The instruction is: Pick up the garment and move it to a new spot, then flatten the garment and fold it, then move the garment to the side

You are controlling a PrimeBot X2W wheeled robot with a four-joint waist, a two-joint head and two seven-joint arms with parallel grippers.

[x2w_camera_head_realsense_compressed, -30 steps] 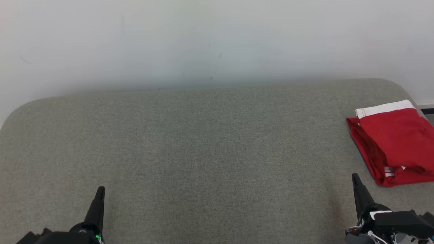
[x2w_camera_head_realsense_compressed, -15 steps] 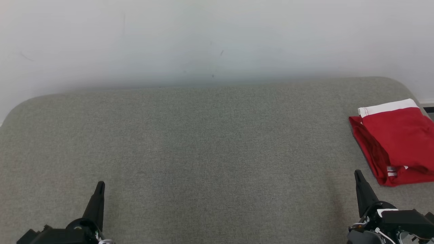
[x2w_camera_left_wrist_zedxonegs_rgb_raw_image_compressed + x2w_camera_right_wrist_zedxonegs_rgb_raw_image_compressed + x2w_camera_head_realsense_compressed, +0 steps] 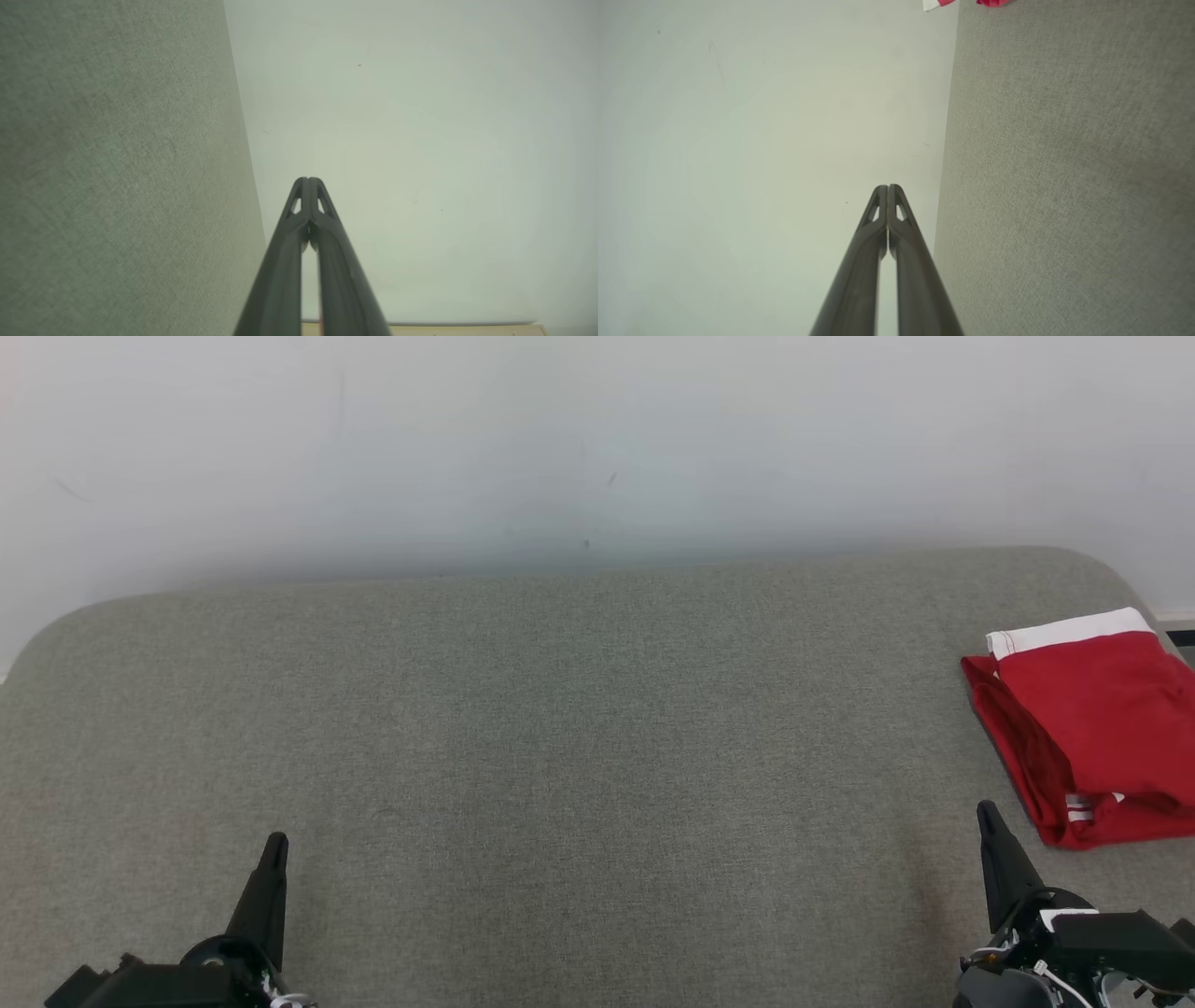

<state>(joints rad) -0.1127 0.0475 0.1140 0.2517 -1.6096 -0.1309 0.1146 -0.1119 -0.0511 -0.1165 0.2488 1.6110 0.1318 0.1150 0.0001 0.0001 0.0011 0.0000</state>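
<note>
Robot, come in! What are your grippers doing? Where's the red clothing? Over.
Left gripper shut, empty. Right gripper shut, empty. Red garment folded, right side of grey cushion. Nothing blocking.

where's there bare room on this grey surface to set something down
The grey surface lies bare from its left edge across to the folded red garment, and from the wall down to the left gripper and right gripper. It is crowded only at the right edge, where the garment lies.
</note>
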